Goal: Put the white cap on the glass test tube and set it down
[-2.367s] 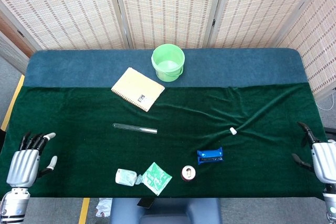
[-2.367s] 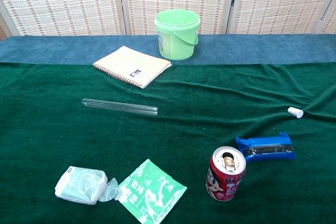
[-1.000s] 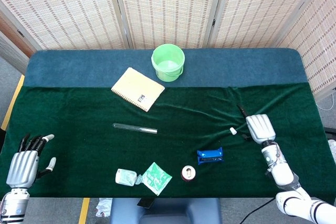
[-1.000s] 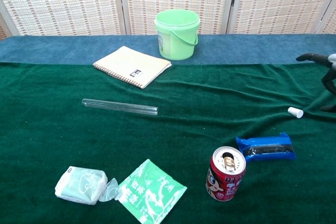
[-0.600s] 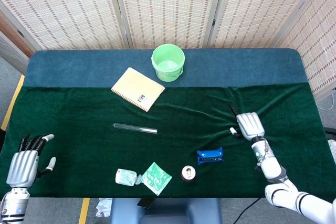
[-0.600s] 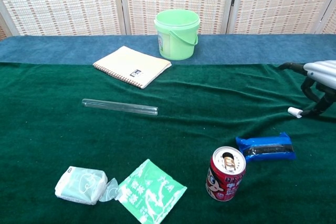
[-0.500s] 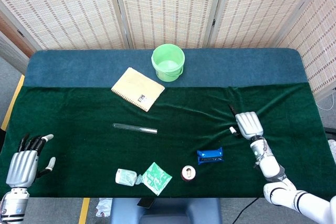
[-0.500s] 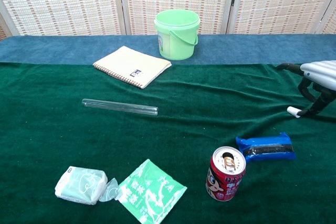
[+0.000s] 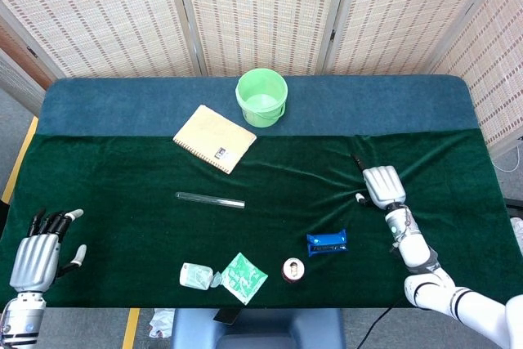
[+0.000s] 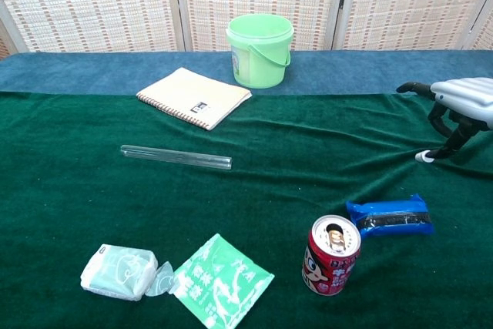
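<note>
The glass test tube [image 9: 210, 199] [image 10: 176, 157] lies flat on the green cloth, left of centre, with nothing touching it. At the right, the small white cap [image 9: 359, 198] [image 10: 424, 156] is pinched at the dark fingertips of my right hand [image 9: 382, 187] [image 10: 462, 102], low over the cloth. One finger of that hand sticks out straight, away from the cap. My left hand [image 9: 37, 255] hangs at the front left corner with its fingers apart and holds nothing. It is out of the chest view.
A blue packet [image 9: 328, 242] and a red can [image 9: 292, 269] lie just in front of the right hand. A tissue pack [image 9: 196, 275] and a green sachet [image 9: 243, 278] sit at the front. A notebook [image 9: 214, 138] and a green bucket [image 9: 261, 97] are further back.
My right hand came in from the right edge, lowered its fingertips onto the cap, and both have shifted a little left and away. The left hand and the tube stayed put.
</note>
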`<state>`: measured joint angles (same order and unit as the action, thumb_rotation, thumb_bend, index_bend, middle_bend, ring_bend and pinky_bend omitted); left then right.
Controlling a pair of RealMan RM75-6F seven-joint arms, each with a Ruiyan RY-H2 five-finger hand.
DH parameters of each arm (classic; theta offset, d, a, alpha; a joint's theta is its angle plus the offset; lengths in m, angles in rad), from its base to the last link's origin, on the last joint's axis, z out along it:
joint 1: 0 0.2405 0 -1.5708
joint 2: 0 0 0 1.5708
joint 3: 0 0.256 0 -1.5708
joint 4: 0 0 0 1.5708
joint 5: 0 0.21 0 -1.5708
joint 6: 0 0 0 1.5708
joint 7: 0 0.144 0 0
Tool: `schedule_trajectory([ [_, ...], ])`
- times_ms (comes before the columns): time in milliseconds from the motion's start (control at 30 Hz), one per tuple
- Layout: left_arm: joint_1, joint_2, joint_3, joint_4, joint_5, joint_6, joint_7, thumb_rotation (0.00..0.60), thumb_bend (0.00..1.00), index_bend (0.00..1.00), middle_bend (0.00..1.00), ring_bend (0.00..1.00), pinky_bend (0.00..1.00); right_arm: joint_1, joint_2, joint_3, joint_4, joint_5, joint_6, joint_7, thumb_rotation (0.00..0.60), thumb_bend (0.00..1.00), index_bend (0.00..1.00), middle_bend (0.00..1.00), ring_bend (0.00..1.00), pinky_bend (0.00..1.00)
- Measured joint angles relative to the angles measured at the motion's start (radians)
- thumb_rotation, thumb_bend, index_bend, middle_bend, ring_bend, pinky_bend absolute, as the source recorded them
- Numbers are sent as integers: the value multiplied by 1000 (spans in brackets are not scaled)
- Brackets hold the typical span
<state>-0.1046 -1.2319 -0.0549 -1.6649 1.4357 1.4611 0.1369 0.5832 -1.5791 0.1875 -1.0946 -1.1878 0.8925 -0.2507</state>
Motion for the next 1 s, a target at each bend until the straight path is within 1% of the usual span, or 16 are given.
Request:
schedule_trajectory([
  [400, -1, 0, -2, 0, -7, -1, 4, 600, 410, 228, 250, 194, 11, 24, -12, 7, 29, 28, -17, -4, 600, 233, 21, 788, 1000, 968],
  [600, -3, -2, -2, 1, -7, -5, 4, 600, 410, 228, 250, 194, 11, 19, 2, 0, 8, 33, -11, -11, 600, 233, 22, 788, 1000, 968],
  [867, -2, 0, -3, 0, -6, 0, 3, 600, 410, 227, 250, 194, 11, 10, 22, -1, -19, 23, 27, -7, 600, 234, 20, 788, 1000, 968],
  [1000, -1, 2, -4, -2, -7, 1, 4, 600, 410, 227, 250, 194, 11, 0, 49, -1, -61, 10, 55, 3, 600, 232, 20, 788, 1000, 968],
])
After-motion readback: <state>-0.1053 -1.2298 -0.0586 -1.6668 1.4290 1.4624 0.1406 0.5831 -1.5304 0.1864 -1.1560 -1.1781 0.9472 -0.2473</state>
